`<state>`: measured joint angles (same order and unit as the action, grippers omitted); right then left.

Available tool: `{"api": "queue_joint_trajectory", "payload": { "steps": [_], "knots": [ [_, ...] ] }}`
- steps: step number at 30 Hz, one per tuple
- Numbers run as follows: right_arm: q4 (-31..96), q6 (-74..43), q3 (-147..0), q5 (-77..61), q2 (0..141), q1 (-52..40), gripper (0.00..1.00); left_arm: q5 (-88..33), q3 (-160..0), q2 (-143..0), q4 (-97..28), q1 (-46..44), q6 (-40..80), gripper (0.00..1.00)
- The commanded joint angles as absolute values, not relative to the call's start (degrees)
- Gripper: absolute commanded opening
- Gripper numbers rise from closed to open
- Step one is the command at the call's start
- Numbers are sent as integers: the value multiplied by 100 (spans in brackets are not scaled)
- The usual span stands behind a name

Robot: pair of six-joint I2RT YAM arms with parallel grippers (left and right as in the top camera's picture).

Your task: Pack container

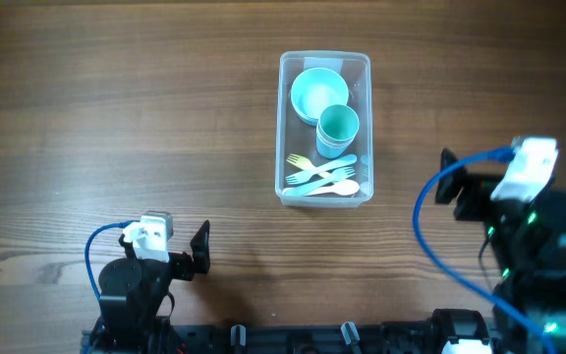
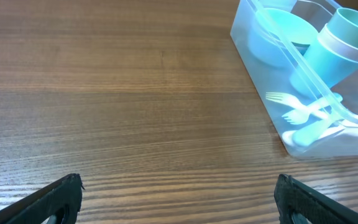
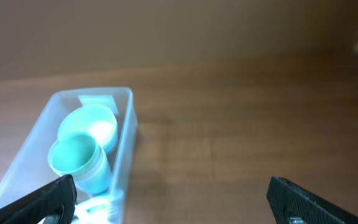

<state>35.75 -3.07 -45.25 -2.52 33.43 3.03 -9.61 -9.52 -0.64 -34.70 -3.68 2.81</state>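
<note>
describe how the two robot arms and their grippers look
The left arm and right arm are black with chunky joints. Each carries a white wrist block and a looping blue cable; the right arm shows green lights. The left gripper and right gripper have flat black fingers.

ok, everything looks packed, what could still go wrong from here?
1. The cup seems to stand above the rim of the container; anything sweeping low over it could tip it.
2. The forks and spoons lie loose at one end; tilting the container may spill them.
</note>
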Motion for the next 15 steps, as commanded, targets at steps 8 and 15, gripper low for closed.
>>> {"api": "queue_joint_trajectory", "payload": {
  "steps": [8, 15],
  "knots": [
    [2206, -325, -1354, -915, 1347, 285, 100, -1087, -906, -16, -3446, -325, 191, 100],
    [1409, -1194, -572, -838, 947, 285, 100, -1087, -906, -16, -3448, -325, 191, 100]
  ]
}}
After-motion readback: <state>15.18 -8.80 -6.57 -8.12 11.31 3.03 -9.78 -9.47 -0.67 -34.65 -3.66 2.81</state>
